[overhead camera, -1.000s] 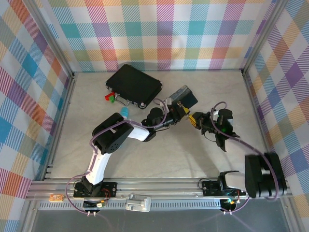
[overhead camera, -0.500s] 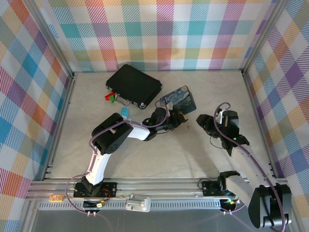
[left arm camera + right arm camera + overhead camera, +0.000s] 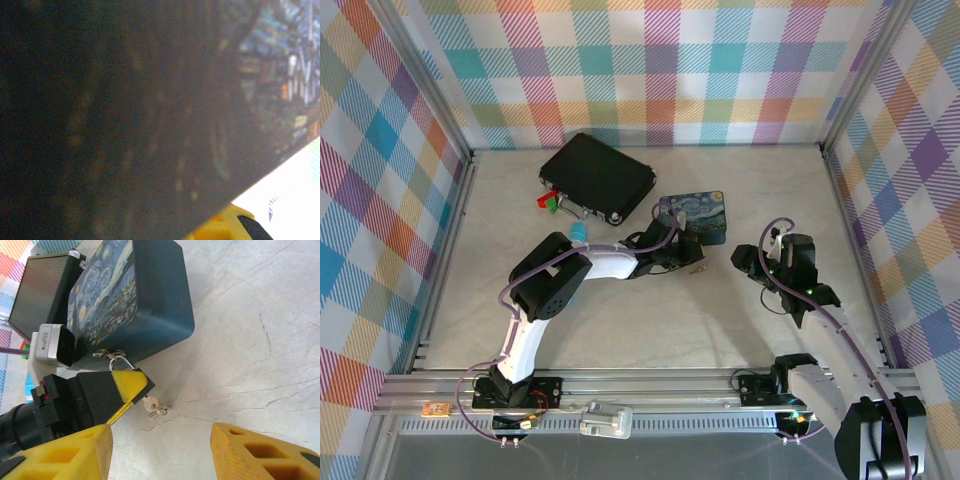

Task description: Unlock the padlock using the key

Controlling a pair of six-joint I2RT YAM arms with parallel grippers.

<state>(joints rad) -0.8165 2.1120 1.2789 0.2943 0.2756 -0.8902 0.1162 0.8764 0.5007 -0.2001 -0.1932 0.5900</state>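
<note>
At centre-left of the right wrist view, the left gripper (image 3: 132, 384) is clamped on the tiny dark padlock with a silvery shackle (image 3: 120, 361), which hangs from the front latch of the blue-and-yellow starry-night tin (image 3: 145, 305). The small silvery key (image 3: 153, 404) pokes out just below it, over the pale stone worktop (image 3: 250, 340). At the bottom edge, the right gripper (image 3: 160, 450) is open, its yellow fingers wide apart.

Shines silvery metal at the key (image 3: 150, 402) and the shackle of the padlock (image 3: 121, 359). Looks glossy on the painted tin (image 3: 145, 295), matt and veined on the table (image 3: 260, 340).
</note>
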